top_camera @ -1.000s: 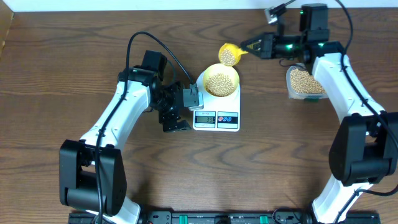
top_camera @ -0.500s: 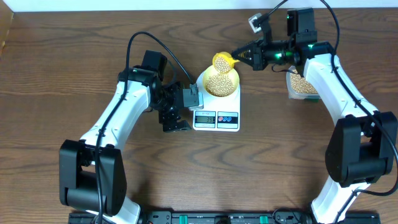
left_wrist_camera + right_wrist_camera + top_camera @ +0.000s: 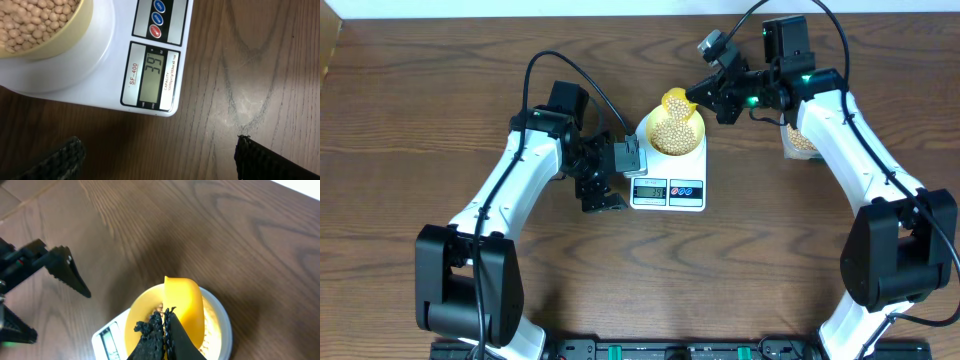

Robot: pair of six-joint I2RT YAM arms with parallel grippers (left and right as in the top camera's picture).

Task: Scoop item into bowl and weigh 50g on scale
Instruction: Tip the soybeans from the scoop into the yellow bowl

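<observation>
Over the table, seen from above, the right gripper (image 3: 708,95) is clamped on the handle of the scoop (image 3: 676,100). The scoop is tipped over the bowl (image 3: 698,140), which stands on the scale (image 3: 668,185) with beans (image 3: 668,132) heaped inside. The left gripper (image 3: 608,178) sits wide and empty, just beside the scale's left edge. The container (image 3: 798,140) lies partly under the right forearm, well apart from the scale.

From the left wrist, the display (image 3: 152,75) reads 39, so the load looks short of fifty. I would pour in a trickle now, with a gentle tilt and few beans at a time, levelling the scoop as the target nears.

From the right wrist, the shut fingers pinch the handle and the scoop's mouth hangs over the bowl's back rim. The rim is close beneath, and touching it would likely spoil the reading. Bare table (image 3: 225,230) beyond the bowl gives room to draw back. The left gripper crowds the scale's left side, so that side is best avoided.
</observation>
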